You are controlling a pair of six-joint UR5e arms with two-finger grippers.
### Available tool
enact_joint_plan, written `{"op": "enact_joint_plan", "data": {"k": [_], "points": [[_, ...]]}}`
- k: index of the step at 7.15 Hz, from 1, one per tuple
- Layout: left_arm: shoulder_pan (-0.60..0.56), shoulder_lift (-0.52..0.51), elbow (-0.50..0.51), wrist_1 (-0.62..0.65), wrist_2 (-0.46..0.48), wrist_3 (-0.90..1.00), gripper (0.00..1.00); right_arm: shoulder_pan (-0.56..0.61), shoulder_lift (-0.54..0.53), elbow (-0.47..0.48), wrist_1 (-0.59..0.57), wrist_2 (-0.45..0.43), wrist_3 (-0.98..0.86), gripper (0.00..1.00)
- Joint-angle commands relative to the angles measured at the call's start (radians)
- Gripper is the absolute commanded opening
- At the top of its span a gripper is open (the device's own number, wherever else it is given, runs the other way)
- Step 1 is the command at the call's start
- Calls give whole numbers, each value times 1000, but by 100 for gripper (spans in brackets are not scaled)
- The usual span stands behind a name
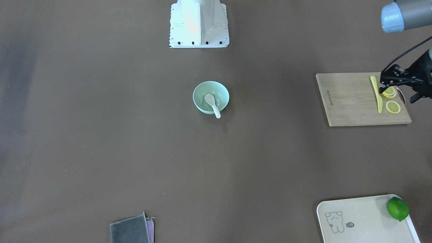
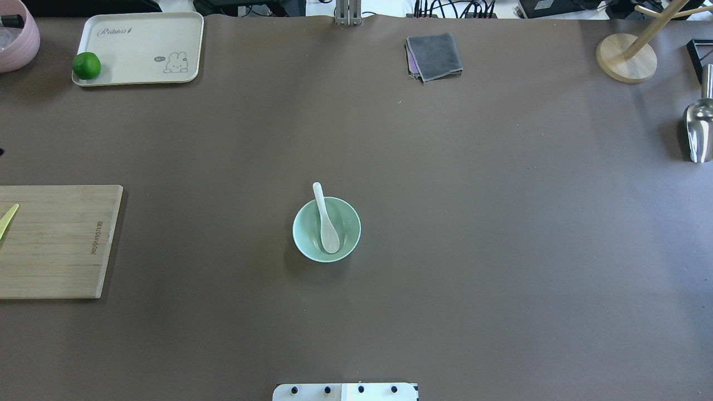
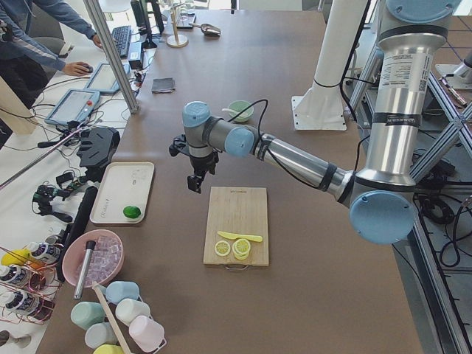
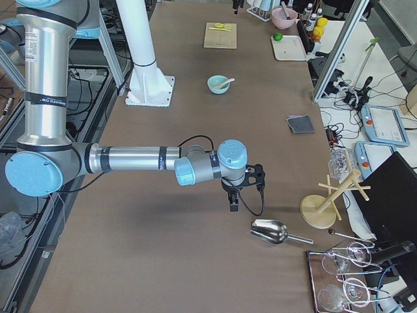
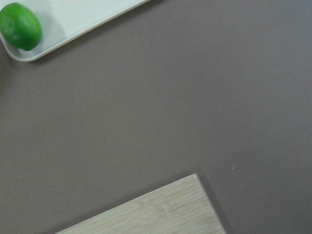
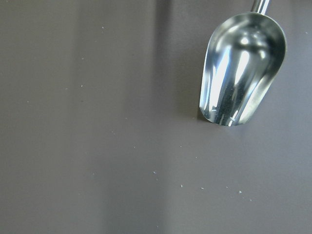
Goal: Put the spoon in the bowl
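Observation:
The pale mint-green bowl point(image 1: 197, 91) stands upright at the table's middle, also in the overhead view point(image 2: 301, 236). The white spoon point(image 1: 212, 103) lies in it, scoop down in the bowl and handle resting over the rim on the far side from the robot point(image 2: 325, 221). My left gripper point(image 1: 381, 90) hangs over the cutting board's far edge, well away from the bowl; it is open. My right gripper point(image 4: 233, 203) shows only in the exterior right view, above the table near the metal scoop; it is open.
A wooden cutting board point(image 1: 351, 101) holds a pale-yellow knife point(image 1: 376, 92) and lemon slices point(image 1: 393, 107). A cream tray point(image 1: 364, 219) carries a lime point(image 1: 397, 208). A grey cloth point(image 1: 131, 231), a metal scoop point(image 2: 699, 131) and a wooden stand point(image 2: 626, 58) sit at the edges.

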State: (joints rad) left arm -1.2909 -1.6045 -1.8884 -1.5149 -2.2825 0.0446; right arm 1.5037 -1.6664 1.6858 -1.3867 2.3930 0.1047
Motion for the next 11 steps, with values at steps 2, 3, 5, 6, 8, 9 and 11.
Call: {"op": "enact_joint_plan", "data": {"k": [2, 3, 5, 6, 8, 9, 11], "points": [[-120, 150, 24, -10, -12, 75, 98, 81, 4, 6, -127, 2, -164, 100], [-140, 155, 43, -28, -12, 130, 98, 87, 1, 6, -127, 6, -164, 100], [-149, 147, 46, -28, -12, 123, 98, 93, 0, -1, -127, 8, -166, 100], [-157, 140, 54, -28, -12, 123, 98, 93, 5, 0, -127, 8, -166, 100], [-160, 136, 81, -65, -18, 130, 98, 108, -4, 9, -129, 37, -166, 100], [-174, 138, 92, -74, -18, 130, 98, 109, 2, 11, -129, 37, -166, 100], [-221, 152, 95, -76, -20, 132, 98, 112, 11, 12, -129, 38, -164, 100]]}}
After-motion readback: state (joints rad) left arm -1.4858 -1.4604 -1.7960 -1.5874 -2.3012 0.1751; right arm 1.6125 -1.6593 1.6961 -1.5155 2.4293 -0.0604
